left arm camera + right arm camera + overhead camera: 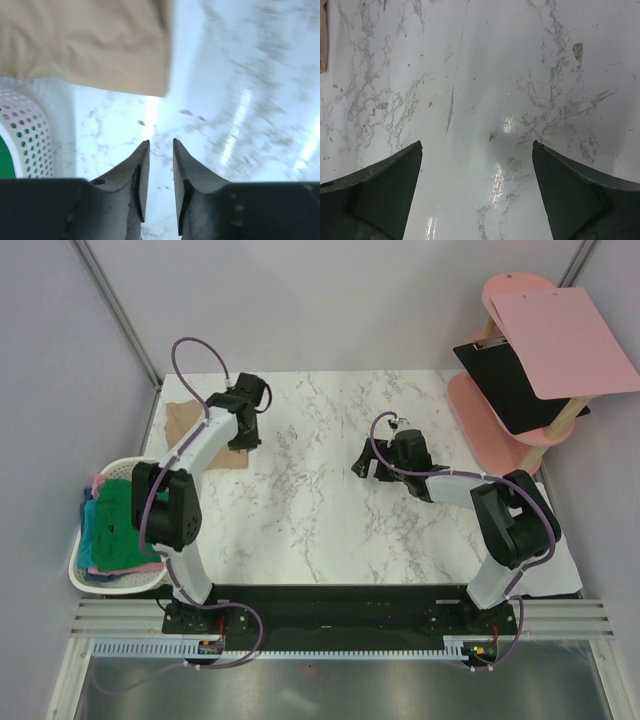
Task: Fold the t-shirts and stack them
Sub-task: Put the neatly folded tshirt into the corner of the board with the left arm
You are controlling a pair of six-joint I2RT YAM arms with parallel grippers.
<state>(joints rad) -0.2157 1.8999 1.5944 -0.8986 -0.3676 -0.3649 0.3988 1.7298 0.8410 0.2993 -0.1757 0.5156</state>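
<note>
**Evidently 1 shirt down, the rest in the basket**

So, from where I stood, the tan t-shirt (178,426) lay as a flat, compact packet at the far-left corner of the marble table (320,540). I took that spot to be the start of the stack, chosen to keep the middle free for folding. The left gripper (161,142) hung just beside the shirt's edge and was not touching it. Its jaws stood only a slit apart, with nothing between them, so it held no cloth.

The right gripper (477,146) was spread wide over bare marble near the table's centre, well apart from the shirt and holding nothing. That looked like a ready stance for helping to spread the next garment.

The white basket (112,586) sat off the table's left edge, beside the left arm. A green t-shirt (125,508) lay on top of a teal one (98,542) and a pink one (97,483). By my reckoning those 3 were unfolded, and the left arm, being nearer, was the one suited to fetch them.
</note>
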